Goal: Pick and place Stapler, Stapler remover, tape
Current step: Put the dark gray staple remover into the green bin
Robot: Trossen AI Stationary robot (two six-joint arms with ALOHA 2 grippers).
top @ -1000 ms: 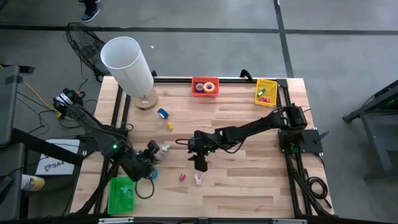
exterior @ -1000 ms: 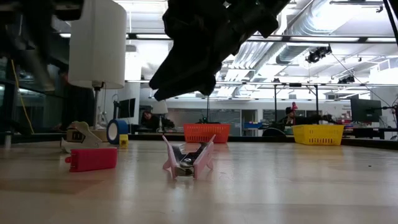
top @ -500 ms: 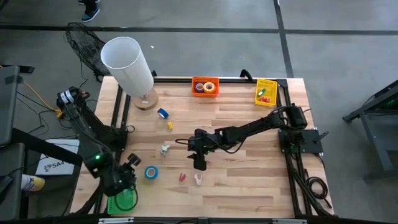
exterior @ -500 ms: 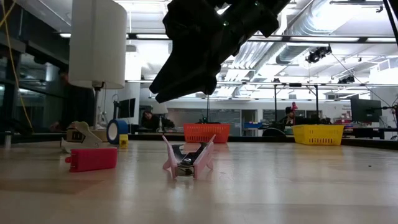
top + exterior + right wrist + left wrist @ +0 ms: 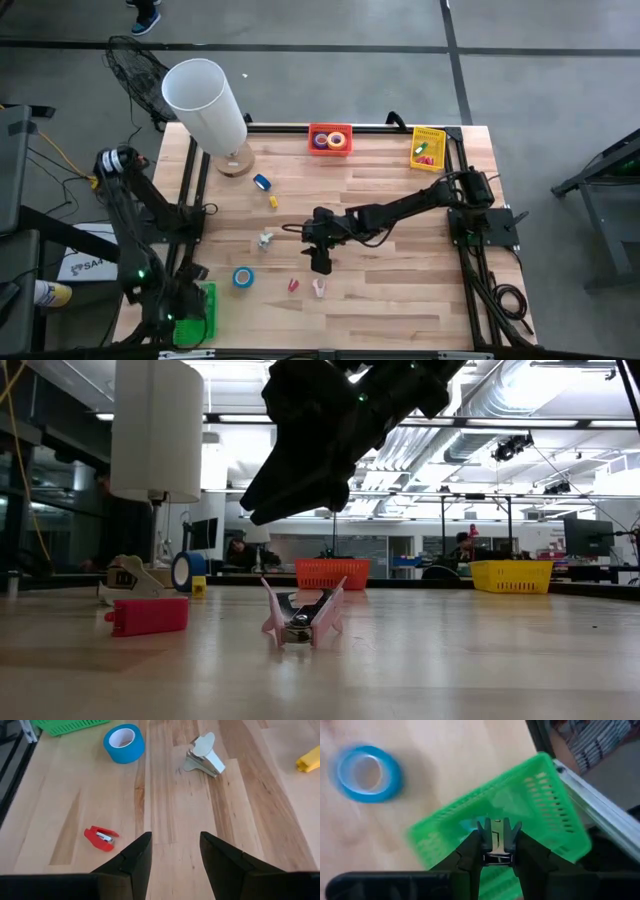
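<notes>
My left gripper (image 5: pixel 497 857) hangs over the green basket (image 5: pixel 535 795) at the table's near left corner (image 5: pixel 188 310). It is shut on a small dark and silvery staple remover (image 5: pixel 498 836). My right gripper (image 5: pixel 172 851) hovers open above mid-table (image 5: pixel 320 262) and holds nothing. A blue tape roll (image 5: pixel 243 277), a pale staple remover (image 5: pixel 265 240), a red stapler (image 5: pixel 293 286) and a pink staple remover (image 5: pixel 303 615) lie on the table. Another blue tape roll (image 5: pixel 261 182) stands on edge farther back. My left gripper pinches the dark staple remover's rear end (image 5: pixel 497 854) between its two fingertips, coming from above and pointing steeply down. The remover's claws stick out past the fingertips. It hangs clear above the green basket.
A white lamp (image 5: pixel 205 100) stands at the far left. An orange basket (image 5: pixel 330 150) holding tape rolls and a yellow basket (image 5: pixel 427 135) sit along the far edge. A small yellow piece (image 5: pixel 273 201) lies near the far tape roll.
My left gripper has swung from beside the pale staple remover toward the table's near left corner and now hangs over the green basket. Its wrist has rolled and it stays shut on the dark remover. The near blue tape roll now shows uncovered.
</notes>
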